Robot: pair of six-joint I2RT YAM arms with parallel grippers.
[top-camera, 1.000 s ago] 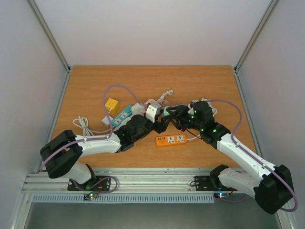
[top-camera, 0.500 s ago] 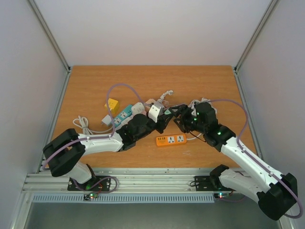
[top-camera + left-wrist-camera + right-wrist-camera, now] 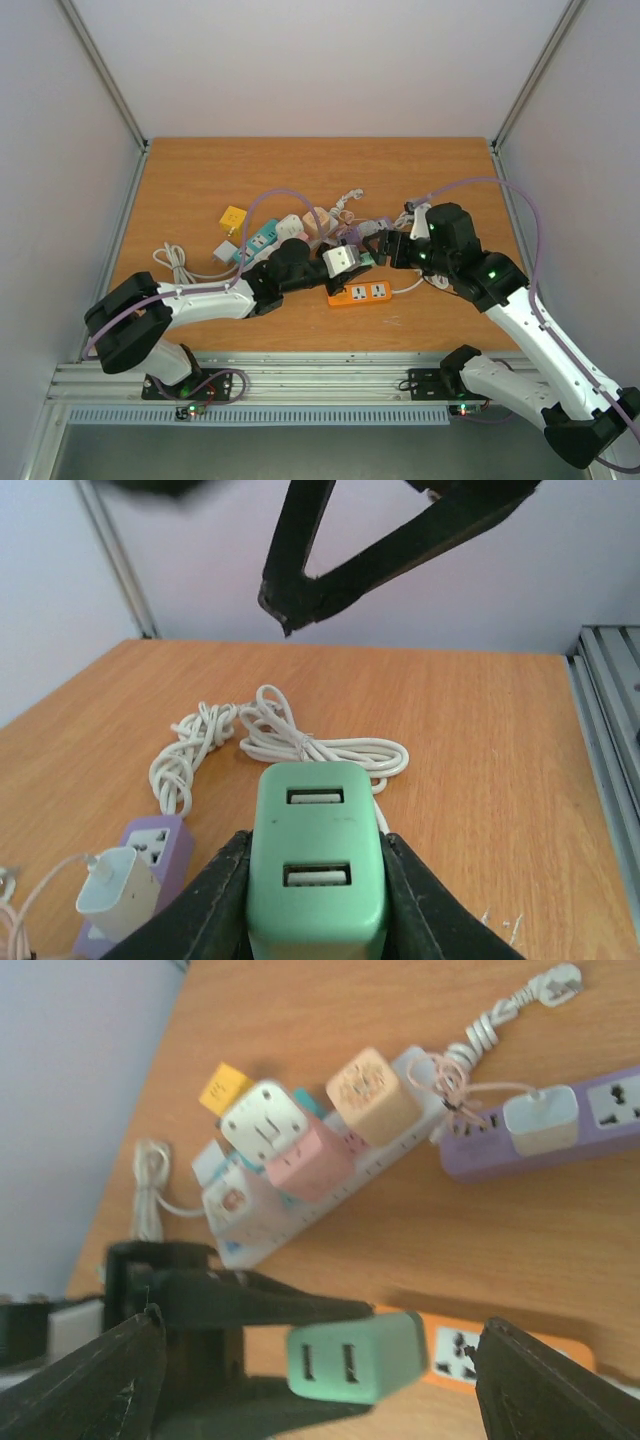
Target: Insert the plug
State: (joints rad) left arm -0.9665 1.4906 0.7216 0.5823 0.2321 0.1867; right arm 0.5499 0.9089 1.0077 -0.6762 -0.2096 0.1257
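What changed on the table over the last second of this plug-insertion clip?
The green charger changed hands: the left gripper closed on it and carried it toward the orange power strip, while the right gripper opened, let go and drew back to the right. That strip and the yellow cube stayed put.

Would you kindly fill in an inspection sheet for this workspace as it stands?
Surface: wooden table, no spills seen.
Job's things: green USB charger held off the table; orange power strip lying flat.
Clutter: purple power strip with white adapter; yellow cube adapter; teal power strip.
Grippers: left gripper shut on the charger; right gripper open, facing it.
Cables: coiled white cable beside the purple strip.
Surroundings: white walls; metal frame rails around the table.
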